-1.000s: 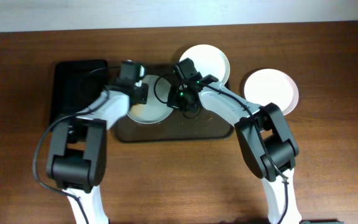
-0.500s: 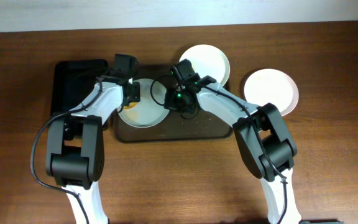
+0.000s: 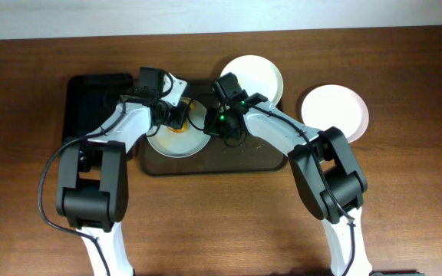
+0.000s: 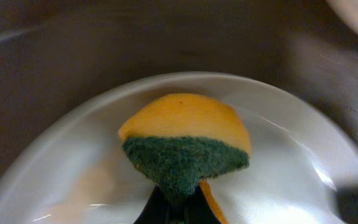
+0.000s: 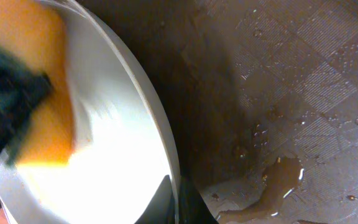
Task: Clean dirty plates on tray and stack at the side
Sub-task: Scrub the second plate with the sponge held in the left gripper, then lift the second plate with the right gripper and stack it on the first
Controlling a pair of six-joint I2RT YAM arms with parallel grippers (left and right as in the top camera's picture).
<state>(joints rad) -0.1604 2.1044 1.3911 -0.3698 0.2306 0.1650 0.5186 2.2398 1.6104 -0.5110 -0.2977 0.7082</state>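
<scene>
A pale dirty plate [image 3: 173, 142] sits tilted on the left half of the dark brown tray [image 3: 240, 159]. My left gripper [image 3: 176, 116] is shut on a yellow-and-green sponge [image 4: 185, 143] pressed onto the plate's inner face [image 4: 284, 180]; its fingers [image 4: 176, 211] pinch the green side. My right gripper [image 3: 210, 126] is shut on the plate's right rim [image 5: 151, 118], with one finger on each side of the edge [image 5: 178, 202]. The sponge also shows in the right wrist view [image 5: 39, 118]. A second white plate [image 3: 258, 75] lies at the tray's back right corner. A third white plate [image 3: 334, 111] lies on the table to the right.
A smaller glossy black tray [image 3: 94, 107] lies left of the brown tray. The brown tray's floor [image 5: 303, 81] is wet, with a brown puddle [image 5: 278, 186] and droplets. Wooden table surrounds both trays.
My left gripper with the sponge has swung left and then back right across the plate. My right gripper keeps its hold on the rim, nearly still.
</scene>
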